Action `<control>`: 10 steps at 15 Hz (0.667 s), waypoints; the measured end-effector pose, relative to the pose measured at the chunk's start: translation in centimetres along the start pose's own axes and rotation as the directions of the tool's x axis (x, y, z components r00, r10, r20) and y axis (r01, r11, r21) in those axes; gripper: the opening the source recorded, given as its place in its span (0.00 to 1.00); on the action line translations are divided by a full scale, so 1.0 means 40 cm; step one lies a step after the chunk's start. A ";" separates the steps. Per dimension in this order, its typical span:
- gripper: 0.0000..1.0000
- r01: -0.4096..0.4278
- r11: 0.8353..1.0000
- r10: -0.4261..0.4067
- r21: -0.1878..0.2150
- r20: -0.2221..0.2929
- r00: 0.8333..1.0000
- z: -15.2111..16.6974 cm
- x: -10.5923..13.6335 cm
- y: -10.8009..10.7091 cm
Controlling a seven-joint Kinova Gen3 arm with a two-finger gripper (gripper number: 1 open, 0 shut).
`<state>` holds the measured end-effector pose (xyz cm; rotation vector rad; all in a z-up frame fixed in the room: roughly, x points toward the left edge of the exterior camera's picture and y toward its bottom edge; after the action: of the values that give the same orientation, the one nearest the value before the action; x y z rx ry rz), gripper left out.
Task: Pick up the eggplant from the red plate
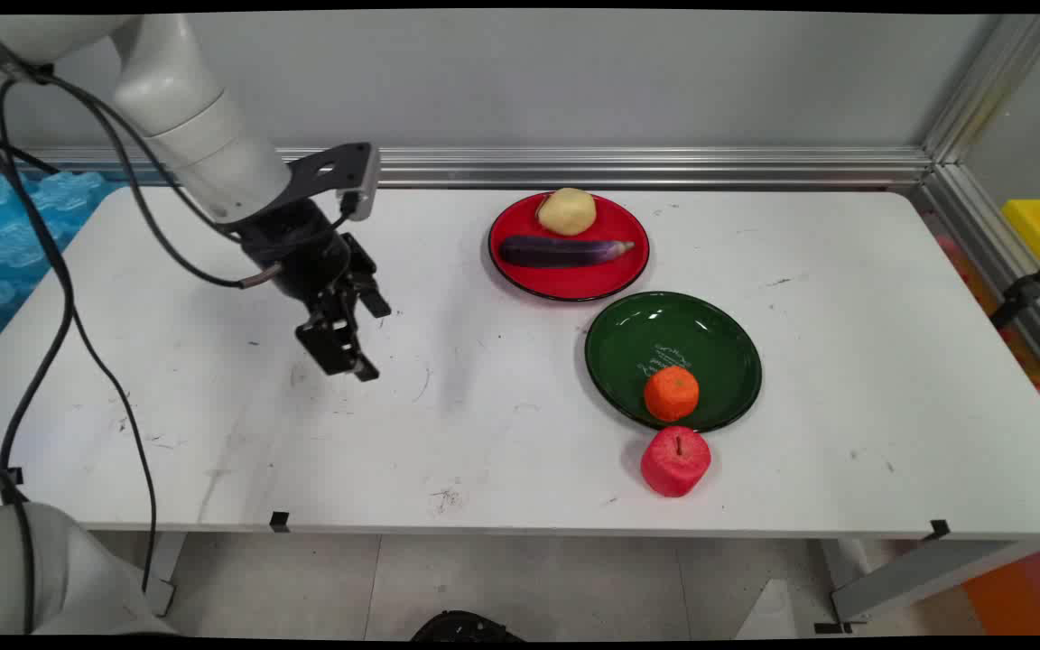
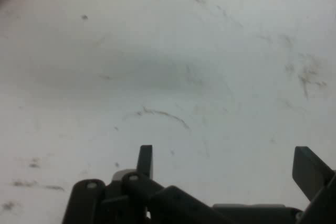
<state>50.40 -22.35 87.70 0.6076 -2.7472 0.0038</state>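
- Two plates sit in the main view, right of centre on the white counter point(image 1: 502, 433): a red plate point(image 1: 628, 271) carrying a potato point(image 1: 566, 210) and an eggplant point(image 1: 563, 251), and below it a green plate point(image 1: 719, 348) holding an orange point(image 1: 672, 394).
- One red apple point(image 1: 675, 461) lies on the counter, just beside the green plate's lower rim.
- At left of centre, the hand point(image 1: 339, 348) hangs over bare counter, well apart from every fruit.
- Seen from the hand view, the hand point(image 2: 226, 163) is released, its fingers point(image 2: 145, 160) spread wide and nothing between them; only scuffed counter point(image 2: 173, 51) lies beneath.
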 end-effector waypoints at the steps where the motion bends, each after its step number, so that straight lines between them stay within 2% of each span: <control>1: 1.00 0.003 1.000 -0.003 0.010 -0.011 1.000 0.005 0.009 -0.012; 10: 1.00 0.021 0.992 -0.004 0.122 -0.136 0.991 0.103 0.120 -0.165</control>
<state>47.73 -30.60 84.88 0.6329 -2.6254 0.2063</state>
